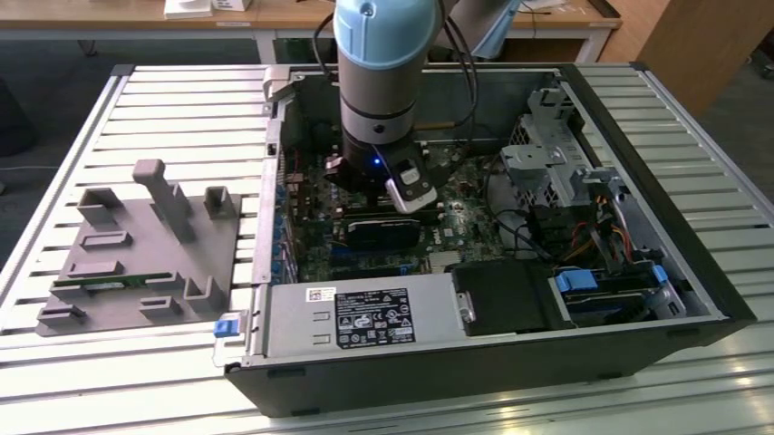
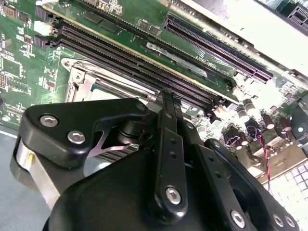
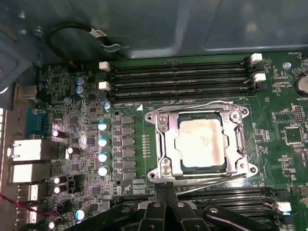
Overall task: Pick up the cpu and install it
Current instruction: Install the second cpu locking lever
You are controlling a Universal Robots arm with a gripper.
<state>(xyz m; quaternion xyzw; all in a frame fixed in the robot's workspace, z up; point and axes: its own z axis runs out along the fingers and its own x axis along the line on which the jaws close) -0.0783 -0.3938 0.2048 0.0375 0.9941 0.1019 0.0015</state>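
My pincer [image 3: 166,195] hangs pressed together, apparently empty, just beside the socket [image 3: 199,142] where the cpu [image 3: 201,143] sits framed.

The arm [image 1: 381,82] points straight down, gripper [image 3: 166,192] fingers seemingly pressed together.

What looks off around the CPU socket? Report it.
Nothing looks damaged or askew. The cpu sits square inside the socket frame, its silver top smeared with pale residue. The gripper hangs just beside the socket, over the memory slots.
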